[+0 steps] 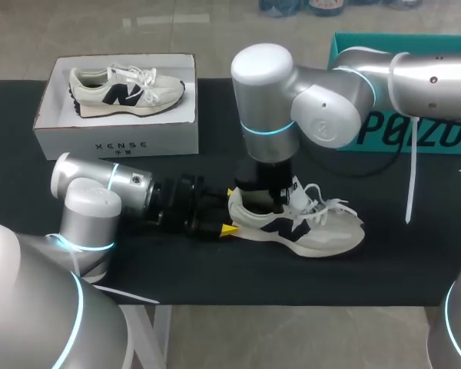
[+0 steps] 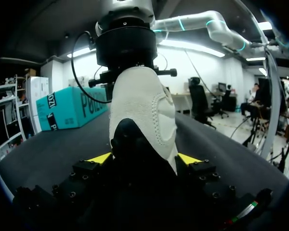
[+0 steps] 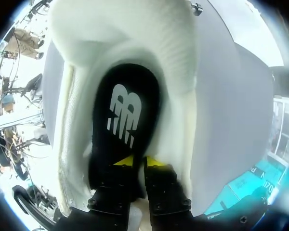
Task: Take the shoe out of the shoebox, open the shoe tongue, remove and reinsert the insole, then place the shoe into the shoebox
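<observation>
The shoe [image 1: 307, 223] stands out of the shoebox [image 1: 115, 142], on the surface [image 1: 177, 269]. My left pincer [image 2: 144, 159] grasps its heel from both sides. My right pincer [image 3: 142, 162] is inside the opening, pinched at the tongue. I judge the tongue is being opened; removing, reinserting and boxing are left. Another shoe [image 1: 127, 91] occupies the shoebox. A teal box [image 1: 415, 131] stands behind.
</observation>
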Controlling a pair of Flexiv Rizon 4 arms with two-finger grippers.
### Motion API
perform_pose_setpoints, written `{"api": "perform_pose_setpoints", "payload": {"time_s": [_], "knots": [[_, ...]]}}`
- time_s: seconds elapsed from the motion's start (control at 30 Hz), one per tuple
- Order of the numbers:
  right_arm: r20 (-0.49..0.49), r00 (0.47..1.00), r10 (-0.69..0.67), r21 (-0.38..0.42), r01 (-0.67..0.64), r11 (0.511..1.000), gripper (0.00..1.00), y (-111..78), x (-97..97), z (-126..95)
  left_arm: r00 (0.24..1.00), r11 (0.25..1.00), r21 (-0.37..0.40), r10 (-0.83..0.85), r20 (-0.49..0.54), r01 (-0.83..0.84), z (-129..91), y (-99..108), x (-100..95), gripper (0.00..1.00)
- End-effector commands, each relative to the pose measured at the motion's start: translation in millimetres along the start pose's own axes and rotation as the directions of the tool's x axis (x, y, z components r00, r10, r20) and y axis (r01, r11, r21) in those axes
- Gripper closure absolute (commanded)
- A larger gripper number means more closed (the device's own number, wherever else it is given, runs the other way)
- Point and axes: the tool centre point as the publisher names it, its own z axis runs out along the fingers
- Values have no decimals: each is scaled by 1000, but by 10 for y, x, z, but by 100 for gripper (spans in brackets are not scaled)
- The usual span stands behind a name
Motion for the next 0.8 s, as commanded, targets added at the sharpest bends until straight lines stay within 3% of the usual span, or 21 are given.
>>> {"api": "perform_pose_setpoints", "payload": {"time_s": [0.03, 0.8], "knots": [[5, 1000, -9, -3, 9, 1000, 100, 123, 178, 228, 1000, 1000, -3, -1, 2, 1, 72, 14, -46, 100], [22, 997, -70, -61, 72, 996, 100, 133, 184, -143, 1000, 1000, -3, -1, 2, 1, 72, 14, -46, 100]]}}
